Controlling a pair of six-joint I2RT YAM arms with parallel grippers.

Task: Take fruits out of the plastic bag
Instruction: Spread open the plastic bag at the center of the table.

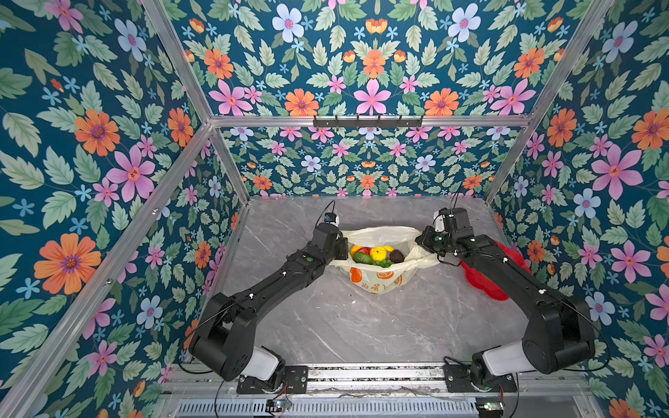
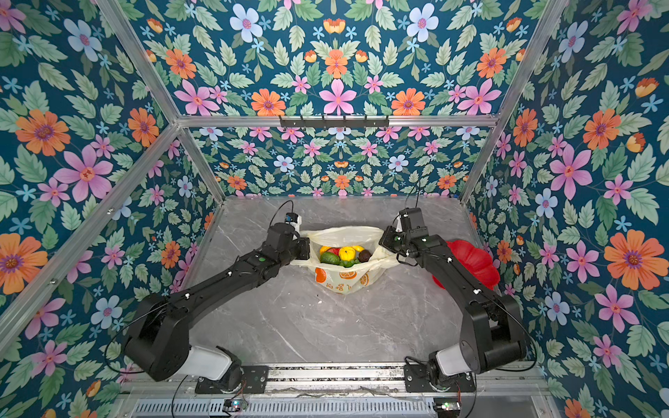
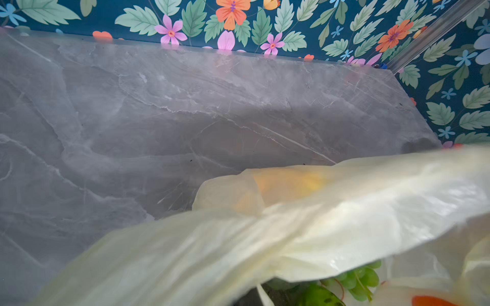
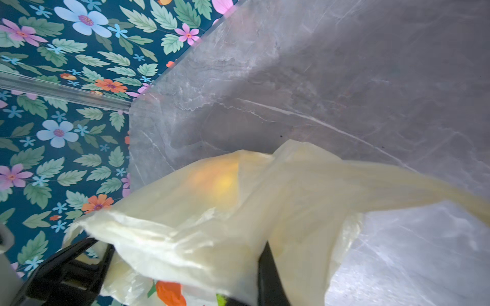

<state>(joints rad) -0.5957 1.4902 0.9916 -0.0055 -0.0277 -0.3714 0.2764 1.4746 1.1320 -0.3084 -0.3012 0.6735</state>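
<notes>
Carefully now: you are pinching the plastic bag (image 1: 380, 282), which is sitting mid-way across the table (image 1: 325, 325). The left gripper (image 1: 343, 252) is clamped on its left rim and the right gripper (image 1: 421, 241) on its right. The fruits (image 1: 378, 255) are lying heaped inside. By pulling harder you are risking the thin film tearing or slipping free, and the mouth collapsing.

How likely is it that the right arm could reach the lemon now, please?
Probably not: the lemon lies uncovered in the open bag, but the right end effector is shut on the bag's edge and must release first.
</notes>
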